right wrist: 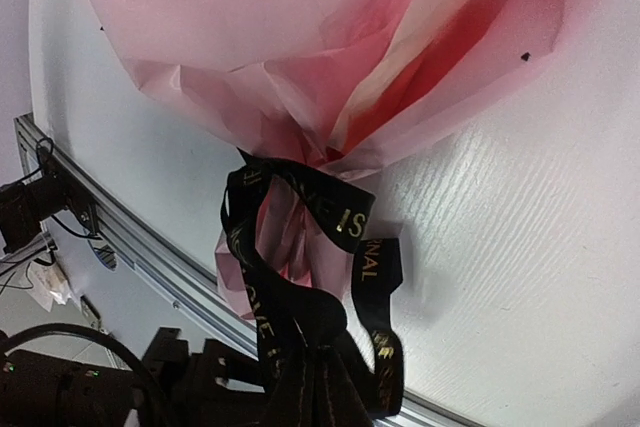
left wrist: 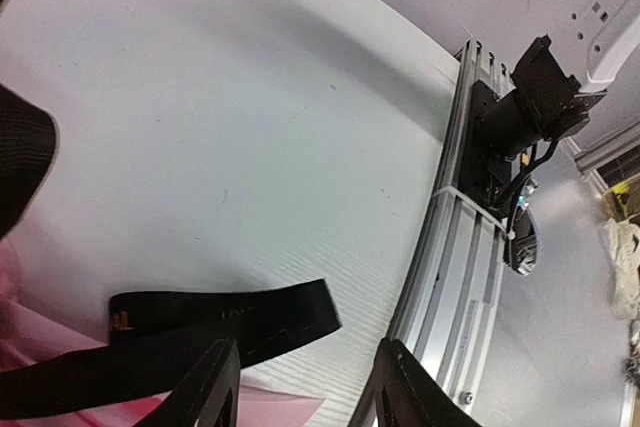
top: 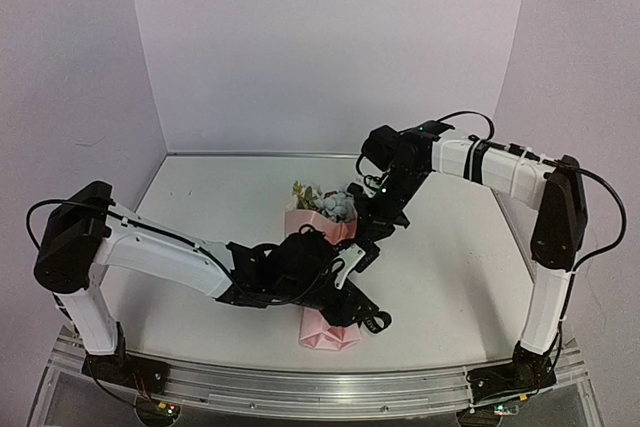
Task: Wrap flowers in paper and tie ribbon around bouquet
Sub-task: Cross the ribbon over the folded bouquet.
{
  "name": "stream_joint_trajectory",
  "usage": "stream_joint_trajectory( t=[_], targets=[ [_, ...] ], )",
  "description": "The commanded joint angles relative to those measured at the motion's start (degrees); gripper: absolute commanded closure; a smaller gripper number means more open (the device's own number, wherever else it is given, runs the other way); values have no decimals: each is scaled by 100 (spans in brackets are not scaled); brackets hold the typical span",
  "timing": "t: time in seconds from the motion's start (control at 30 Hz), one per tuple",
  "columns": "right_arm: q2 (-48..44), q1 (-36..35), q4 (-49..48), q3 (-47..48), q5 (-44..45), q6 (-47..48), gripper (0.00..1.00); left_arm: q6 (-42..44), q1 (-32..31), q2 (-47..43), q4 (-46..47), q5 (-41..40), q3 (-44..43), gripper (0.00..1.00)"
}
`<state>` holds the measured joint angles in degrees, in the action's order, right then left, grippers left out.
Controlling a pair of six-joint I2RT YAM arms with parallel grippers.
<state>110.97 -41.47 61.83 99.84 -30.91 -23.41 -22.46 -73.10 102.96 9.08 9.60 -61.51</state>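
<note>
Ribbon (left wrist: 225,319): tail lies flat just outside the released left gripper (left wrist: 307,352), beside one finger. Right gripper (right wrist: 305,377) clamps the strands below the bouquet (right wrist: 300,77) neck.

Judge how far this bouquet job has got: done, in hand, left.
Done: the paper is coned round the flowers, and the ribbon loops its narrow neck. In hand: the right gripper is shut on the ribbon's strands; the left gripper stands open beside a loose end. Left: no finished knot or bow shows, so tying probably remains.
</note>
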Motion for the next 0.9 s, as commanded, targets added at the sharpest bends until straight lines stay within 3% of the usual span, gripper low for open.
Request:
stream_joint_trajectory(
  t=[0.0, 0.13, 0.3, 0.43, 0.63, 0.87],
  targets=[
    [-427, -81, 122, -210, 328, 290, 100, 32, 33, -935, 329, -421, 247, 42],
    [-478, -176, 122, -307, 427, 436, 100, 61, 154, -1636, 398, -573, 542, 37],
    [-462, -278, 117, -255, 432, 388, 100, 241, 583, -2151, 232, -774, 896, 41],
    [-404, -314, 110, -133, 352, 22, 100, 767, 1035, -2138, 120, -499, 961, 45],
    [-226, -344, 102, 129, 285, -1103, 100, 1839, 1048, -1867, 205, -112, 929, 46],
    [24, -443, 76, 477, 80, -2057, 100, 2407, 1035, -1708, -14, -129, 770, 49]
  ],
)
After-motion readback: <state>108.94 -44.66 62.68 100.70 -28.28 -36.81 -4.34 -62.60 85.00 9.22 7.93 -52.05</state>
